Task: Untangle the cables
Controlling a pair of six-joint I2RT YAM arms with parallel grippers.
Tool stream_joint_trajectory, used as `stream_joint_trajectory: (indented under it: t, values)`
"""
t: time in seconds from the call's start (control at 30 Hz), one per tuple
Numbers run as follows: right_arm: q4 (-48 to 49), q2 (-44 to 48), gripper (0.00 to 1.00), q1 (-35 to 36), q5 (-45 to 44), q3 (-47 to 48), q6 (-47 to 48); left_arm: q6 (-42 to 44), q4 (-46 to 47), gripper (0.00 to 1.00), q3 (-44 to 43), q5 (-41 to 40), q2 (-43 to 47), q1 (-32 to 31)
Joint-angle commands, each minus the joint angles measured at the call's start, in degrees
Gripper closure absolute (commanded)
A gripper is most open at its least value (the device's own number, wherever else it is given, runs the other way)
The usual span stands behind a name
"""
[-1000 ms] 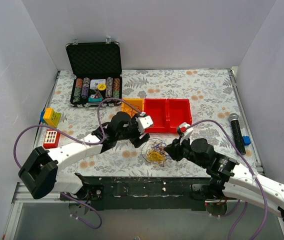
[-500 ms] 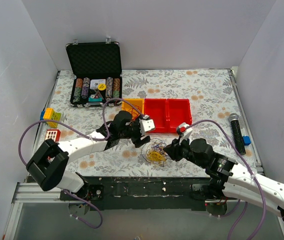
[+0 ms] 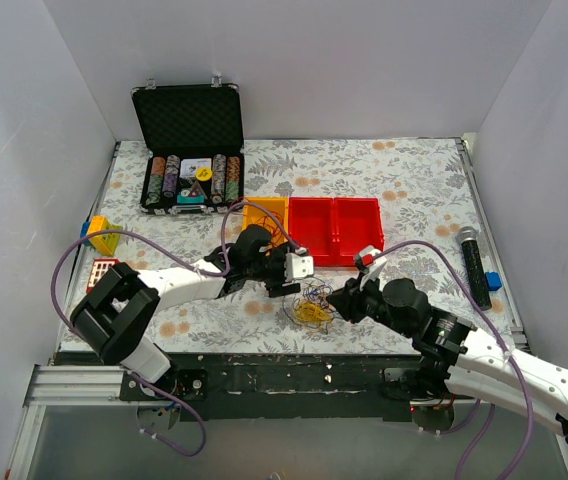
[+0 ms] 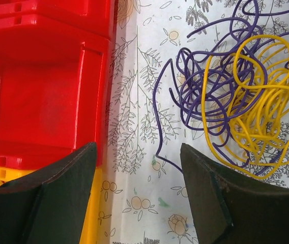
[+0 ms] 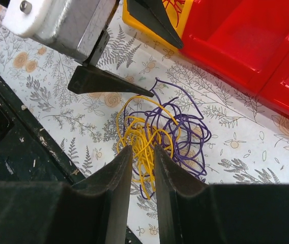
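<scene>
Two sets of jaws are flanking the cables (image 3: 312, 306) at the near middle of the desk (image 3: 404, 180).
The left jaws are hanging spread wide just left of the tangle, with a purple strand running in between them and a red bin (image 4: 42, 86) lying just beyond on the far side. The right jaws are standing nearly together at the tangle's right edge, yellow loops running into the narrow gap; whether they are pinching a strand I cannot tell. Purple and yellow strands are lying knotted.

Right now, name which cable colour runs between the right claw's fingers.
The yellow cable: its strands enter the gap at the right claw, while the purple cable loops beyond it, toward the red bins.
</scene>
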State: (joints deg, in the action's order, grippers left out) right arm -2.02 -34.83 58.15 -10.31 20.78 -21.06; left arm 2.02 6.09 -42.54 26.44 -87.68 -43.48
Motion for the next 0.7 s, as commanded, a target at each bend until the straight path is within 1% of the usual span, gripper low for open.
stream_joint_trajectory:
  t: [0.0, 0.1, 0.2, 0.33, 0.37, 0.43, 0.5, 0.57, 0.63, 0.67]
  values:
    - [2.4, 1.6, 0.69, 0.1, 0.2, -0.1, -0.6, 4.7, -0.1, 0.36, -2.5, 3.0, -0.4, -1.0]
    - [2.2, 2.5, 0.69, 0.1, -0.3, -0.5, -0.5, 5.8, -0.3, 0.41, -2.3, 3.6, -0.7, -2.2]
    - [2.2, 2.3, 0.69, 0.1, -0.3, -0.4, -0.3, 6.8, 0.1, 0.56, -2.2, 4.0, -1.0, -3.8]
    - [2.1, 2.0, 0.69, 0.1, -0.3, 0.1, -0.3, 8.7, 0.0, 0.95, -2.2, 2.7, -1.4, -5.5]
    - [2.1, 2.1, 0.68, 0.2, -0.4, 0.3, -0.3, 8.6, 0.2, 1.00, -2.3, 2.0, -1.2, -5.5]
    - [2.1, 2.2, 0.66, 0.2, -1.0, 0.8, -0.3, 8.3, 0.0, 1.00, -2.8, 0.5, -0.4, -5.5]
    - [2.1, 2.4, 0.59, 0.1, -1.9, 1.4, -0.1, 7.5, -0.7, 1.00, -3.2, -0.6, 1.1, -5.5]
    - [2.1, 2.3, 0.48, 0.1, -2.9, 2.2, 0.6, 6.2, -1.1, 1.00, -3.7, -1.6, 3.1, -5.6]
    - [2.1, 2.0, 0.41, 0.1, -3.8, 3.0, 1.8, 3.9, -1.9, 1.00, -4.1, -2.6, 5.5, -5.9]
    - [2.1, 1.8, 0.39, 0.1, -4.6, 3.5, 2.3, 3.0, -2.2, 1.00, -4.1, -3.1, 6.7, -6.3]
